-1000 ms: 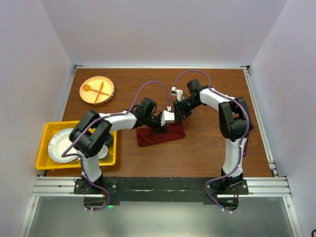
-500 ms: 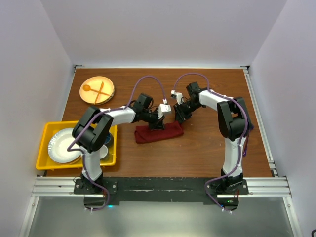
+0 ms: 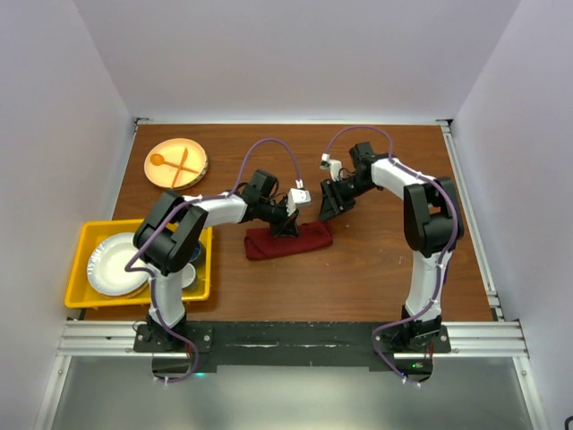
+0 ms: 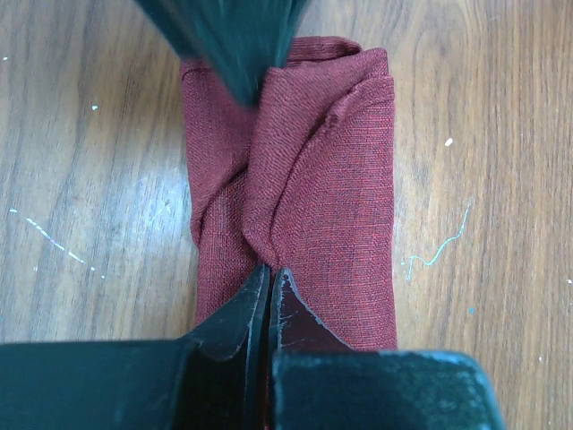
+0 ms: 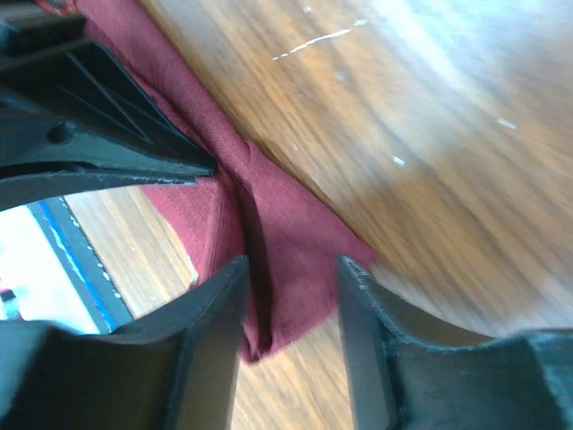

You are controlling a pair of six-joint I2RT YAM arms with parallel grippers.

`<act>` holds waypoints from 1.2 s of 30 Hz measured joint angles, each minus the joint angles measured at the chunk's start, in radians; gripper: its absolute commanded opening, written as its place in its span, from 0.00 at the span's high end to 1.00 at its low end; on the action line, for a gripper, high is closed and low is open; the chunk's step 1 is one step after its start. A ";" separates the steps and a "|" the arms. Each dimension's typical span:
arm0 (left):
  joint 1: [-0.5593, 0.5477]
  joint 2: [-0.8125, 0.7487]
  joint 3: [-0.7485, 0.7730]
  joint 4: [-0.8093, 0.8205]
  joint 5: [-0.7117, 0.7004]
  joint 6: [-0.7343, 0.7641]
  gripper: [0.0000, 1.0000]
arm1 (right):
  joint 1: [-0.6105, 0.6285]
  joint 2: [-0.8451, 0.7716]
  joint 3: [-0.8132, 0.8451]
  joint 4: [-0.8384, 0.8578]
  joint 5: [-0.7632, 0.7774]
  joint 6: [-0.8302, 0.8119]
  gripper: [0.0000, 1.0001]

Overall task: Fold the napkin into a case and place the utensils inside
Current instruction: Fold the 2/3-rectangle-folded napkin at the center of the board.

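Your left gripper (image 4: 269, 270) is closed, apparently pinching a fold of the folded napkin (image 4: 331, 179) lying mid-desk (image 3: 376, 278). Your right gripper (image 5: 291, 264) stands partly open, holding nothing, just over the napkin's right end.

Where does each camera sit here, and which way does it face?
Top external: above and behind the arm bases, looking down on the table; both arms show whole.
Left wrist: on the left arm, looking straight down at the napkin; the shut left gripper pinches it.
Right wrist: on the right arm, looking obliquely across the napkin; the open right gripper fills the bottom.
Shared: all three show the napkin; the right wrist also sees the left gripper.
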 measured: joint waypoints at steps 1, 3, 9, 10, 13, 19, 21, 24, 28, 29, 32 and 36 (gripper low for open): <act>0.000 0.000 0.000 0.000 0.000 0.000 1.00 | -0.012 -0.008 0.000 -0.002 -0.006 0.002 0.41; 0.000 0.000 -0.001 0.001 0.001 0.000 1.00 | -0.033 -0.027 0.001 -0.012 -0.027 0.002 0.37; 0.001 0.000 -0.004 0.008 0.003 -0.002 1.00 | -0.034 -0.044 0.001 -0.031 -0.093 -0.015 0.37; 0.001 0.000 -0.005 0.009 0.004 -0.003 1.00 | -0.028 -0.044 0.001 -0.039 -0.103 -0.027 0.38; 0.001 0.000 -0.005 0.011 0.006 -0.004 1.00 | -0.005 -0.045 0.001 -0.065 -0.109 -0.064 0.38; 0.003 0.000 -0.010 0.018 0.011 -0.005 1.00 | 0.019 -0.045 -0.007 -0.077 -0.098 -0.135 0.39; 0.003 0.000 -0.010 0.019 0.011 -0.005 1.00 | 0.022 -0.045 -0.008 -0.085 -0.098 -0.156 0.39; 0.003 0.000 -0.010 0.019 0.011 -0.007 1.00 | 0.027 -0.048 -0.013 -0.092 -0.098 -0.185 0.40; 0.004 0.000 -0.010 0.020 0.011 -0.008 1.00 | 0.039 -0.058 -0.037 -0.098 -0.091 -0.215 0.47; 0.004 0.000 -0.010 0.020 0.011 -0.008 1.00 | 0.041 -0.059 -0.042 -0.099 -0.090 -0.219 0.54; 0.004 0.000 -0.010 0.022 0.011 -0.010 1.00 | 0.052 -0.060 -0.052 -0.090 -0.072 -0.220 0.70; 0.004 0.000 -0.013 0.026 0.011 -0.016 1.00 | 0.065 -0.064 -0.069 -0.060 -0.055 -0.215 0.97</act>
